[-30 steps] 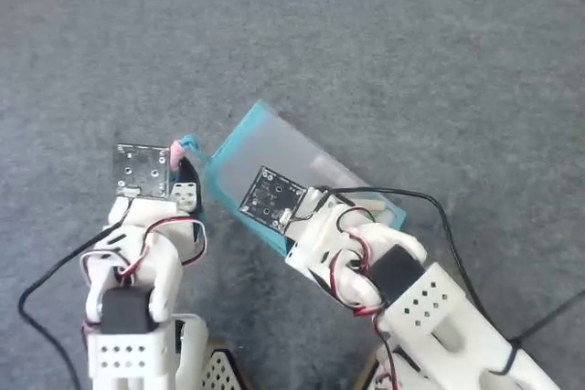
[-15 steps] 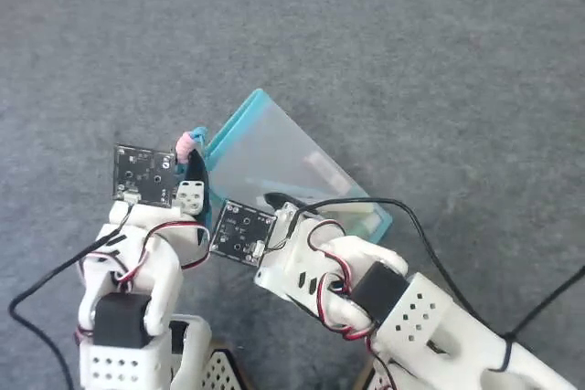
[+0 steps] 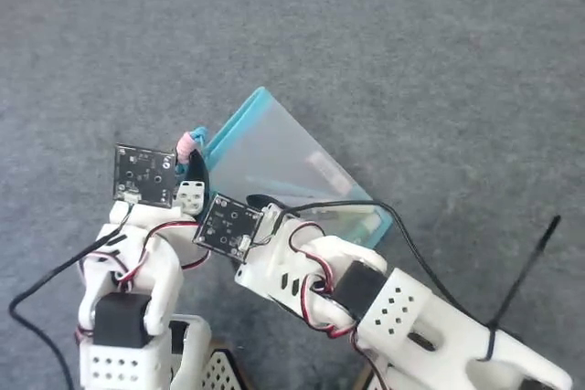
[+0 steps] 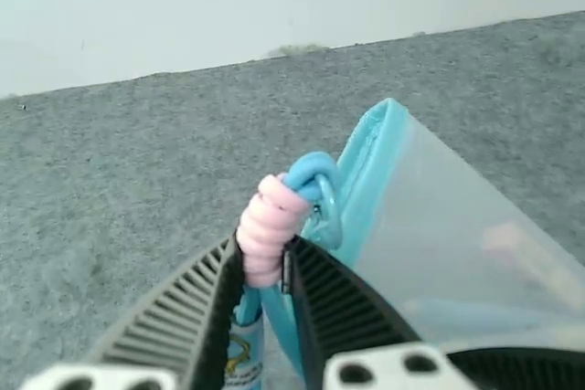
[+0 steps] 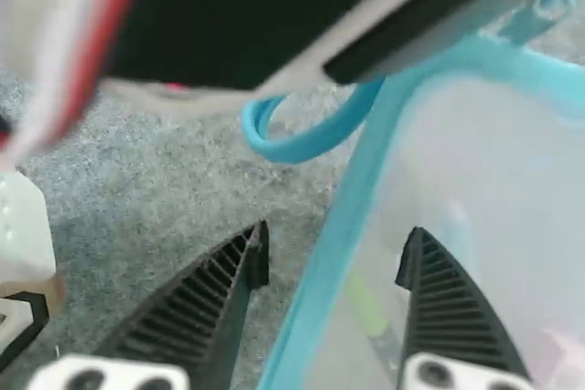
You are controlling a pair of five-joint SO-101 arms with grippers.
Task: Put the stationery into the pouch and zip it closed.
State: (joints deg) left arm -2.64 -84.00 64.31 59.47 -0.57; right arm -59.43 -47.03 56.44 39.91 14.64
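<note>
A clear pouch (image 3: 279, 162) with teal edging lies slanted on the grey cloth, and stationery (image 3: 352, 216) shows faintly through its near end. My left gripper (image 3: 191, 154) stands at the pouch's left corner, shut on the pink-and-blue pull cord (image 4: 270, 235) beside the pouch (image 4: 448, 226). My right gripper (image 5: 334, 267) is open, its fingers (image 5: 215, 312) on either side of the pouch's teal zip edge (image 5: 338, 235), close to the left gripper. From above, the right gripper (image 3: 259, 202) sits mostly under its own camera board. A blue loop (image 5: 297, 139) hangs just beyond it.
Grey cloth (image 3: 439, 70) covers the whole table, with bare room behind and to the right of the pouch. A black cable (image 3: 526, 267) trails from the right arm at the lower right. Both arm bases stand at the near edge.
My right gripper has slid left along the pouch's near edge towards the left gripper. The pouch's left corner and the pull cord shifted slightly early on, then held still.
</note>
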